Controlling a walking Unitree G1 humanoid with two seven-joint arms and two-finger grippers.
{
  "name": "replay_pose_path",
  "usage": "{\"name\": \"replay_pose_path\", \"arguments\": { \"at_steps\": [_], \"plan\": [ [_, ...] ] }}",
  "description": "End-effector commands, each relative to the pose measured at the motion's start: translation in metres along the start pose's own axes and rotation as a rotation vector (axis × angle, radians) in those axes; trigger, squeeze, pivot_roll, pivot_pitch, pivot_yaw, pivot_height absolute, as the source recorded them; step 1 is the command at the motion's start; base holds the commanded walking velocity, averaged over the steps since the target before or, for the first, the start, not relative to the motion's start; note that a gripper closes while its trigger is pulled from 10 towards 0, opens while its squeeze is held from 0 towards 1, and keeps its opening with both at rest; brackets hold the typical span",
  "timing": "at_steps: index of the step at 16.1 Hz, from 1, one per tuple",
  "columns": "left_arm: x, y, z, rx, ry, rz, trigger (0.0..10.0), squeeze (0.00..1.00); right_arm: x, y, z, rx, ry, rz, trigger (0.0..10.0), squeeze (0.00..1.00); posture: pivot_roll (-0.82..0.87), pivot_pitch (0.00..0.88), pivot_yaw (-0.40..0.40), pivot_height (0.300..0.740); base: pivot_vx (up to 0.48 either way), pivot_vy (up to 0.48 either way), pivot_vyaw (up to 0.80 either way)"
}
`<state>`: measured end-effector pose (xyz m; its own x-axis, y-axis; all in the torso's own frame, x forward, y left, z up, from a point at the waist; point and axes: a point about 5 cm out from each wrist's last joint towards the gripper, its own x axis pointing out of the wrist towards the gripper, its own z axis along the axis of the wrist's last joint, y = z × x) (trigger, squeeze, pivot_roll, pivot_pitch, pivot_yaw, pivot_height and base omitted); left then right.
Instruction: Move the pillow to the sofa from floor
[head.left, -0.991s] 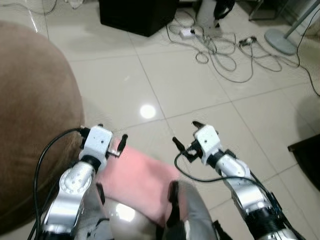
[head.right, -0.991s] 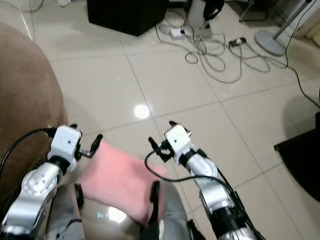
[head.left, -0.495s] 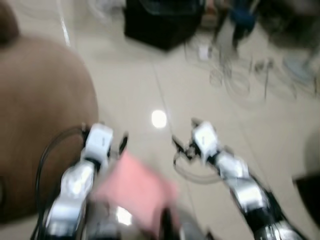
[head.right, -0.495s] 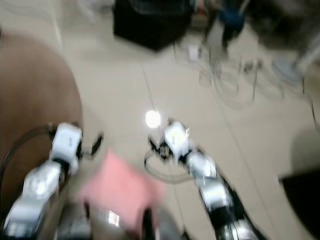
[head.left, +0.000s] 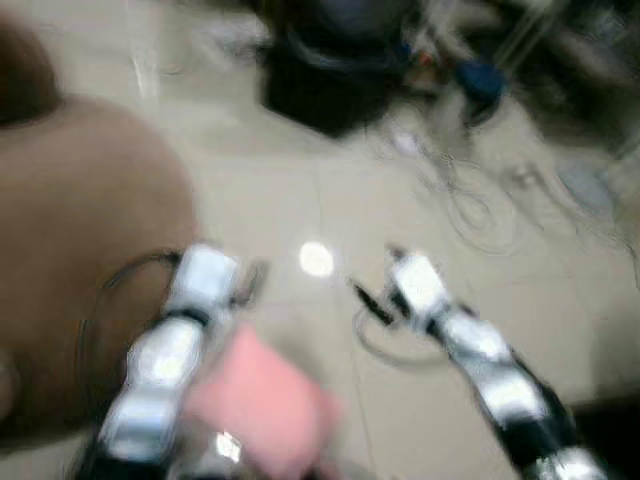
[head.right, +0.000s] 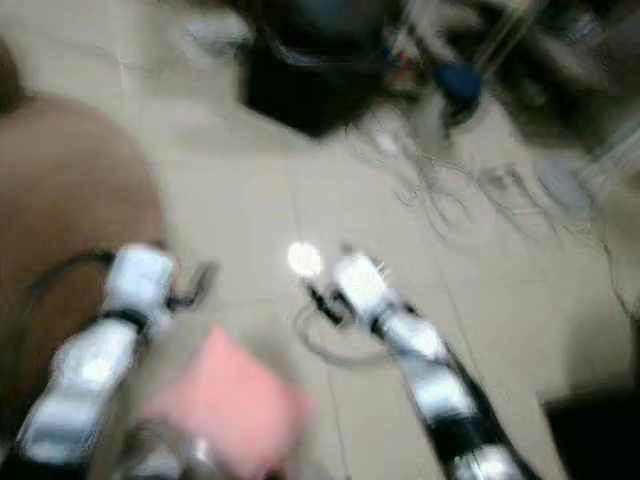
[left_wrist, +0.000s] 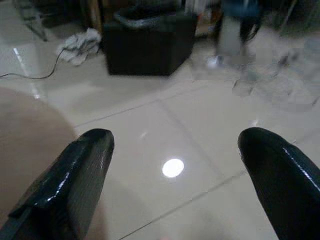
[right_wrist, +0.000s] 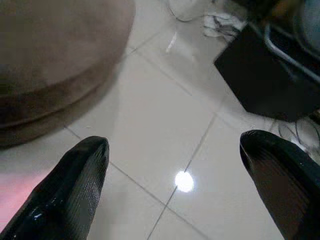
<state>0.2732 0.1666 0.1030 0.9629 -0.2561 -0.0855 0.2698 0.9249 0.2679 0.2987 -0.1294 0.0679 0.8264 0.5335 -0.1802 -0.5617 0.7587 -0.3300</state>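
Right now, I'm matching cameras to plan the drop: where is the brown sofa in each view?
Left eye: brown sofa on the left.
Right eye: sofa at the left edge.
Left wrist: sofa is the tan curve.
Right wrist: sofa is the brown mound.
Shared landmark: light glare on the tiles.

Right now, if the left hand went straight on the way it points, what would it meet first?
Probably bare floor tile: the left hand is open with nothing between its fingers. The black box stands farther along; depth is unclear.
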Motion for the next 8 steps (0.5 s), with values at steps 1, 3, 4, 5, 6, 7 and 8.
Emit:
{"name": "replay_pose_path", "arguments": {
  "at_steps": [1, 3, 4, 5, 6, 7, 8],
  "plan": [
    [-0.0067, 0.0055, -0.0143, -0.006, 0.062, 0.024, 10.0, 0.0, 0.0053, 0.0026, 0.0089, 0.0, -0.035, 0.005, 10.0, 0.0, 0.16, 0.205, -0.286, 0.74, 0.0, 0.0, 0.0],
    [-0.006, 0.0053, -0.0144, -0.01, 0.058, 0.036, 10.0, 0.0, 0.0059, 0.0014, 0.0086, 0.002, -0.032, 0.002, 10.0, 0.0, 0.16, 0.205, -0.29, 0.74, 0.0, 0.0, 0.0],
    [-0.0054, 0.0056, -0.014, -0.008, 0.054, 0.045, 10.0, 0.0, 0.0061, 0.0012, 0.0084, 0.002, -0.032, 0.002, 10.0, 0.0, 0.16, 0.205, -0.29, 0.74, 0.0, 0.0, 0.0],
    [-0.0051, 0.0059, -0.0138, -0.009, 0.052, 0.049, 10.0, 0.0, 0.0062, 0.0009, 0.0083, 0.004, -0.033, -0.001, 10.0, 0.0, 0.16, 0.206, -0.29, 0.74, 0.0, 0.0, 0.0],
    [-0.0051, 0.0065, -0.0137, -0.01, 0.052, 0.052, 10.0, 0.0, 0.0065, 0.0005, 0.0086, 0.007, -0.037, -0.004, 10.0, 0.0, 0.16, 0.208, -0.291, 0.74, 0.0, 0.0, 0.0],
    [-0.0051, 0.0071, -0.0138, -0.012, 0.052, 0.055, 10.0, 0.0, 0.0067, 0.0006, 0.009, 0.009, -0.04, -0.004, 10.0, 0.0, 0.16, 0.208, -0.291, 0.74, 0.0, 0.0, 0.0],
    [-0.0049, 0.0073, -0.0131, -0.02, 0.041, 0.057, 10.0, 0.0, 0.0061, 0.0013, 0.0094, 0.009, -0.045, -0.004, 10.0, 0.0, 0.16, 0.209, -0.292, 0.74, 0.0, 0.0, 0.0]
  ]
}}
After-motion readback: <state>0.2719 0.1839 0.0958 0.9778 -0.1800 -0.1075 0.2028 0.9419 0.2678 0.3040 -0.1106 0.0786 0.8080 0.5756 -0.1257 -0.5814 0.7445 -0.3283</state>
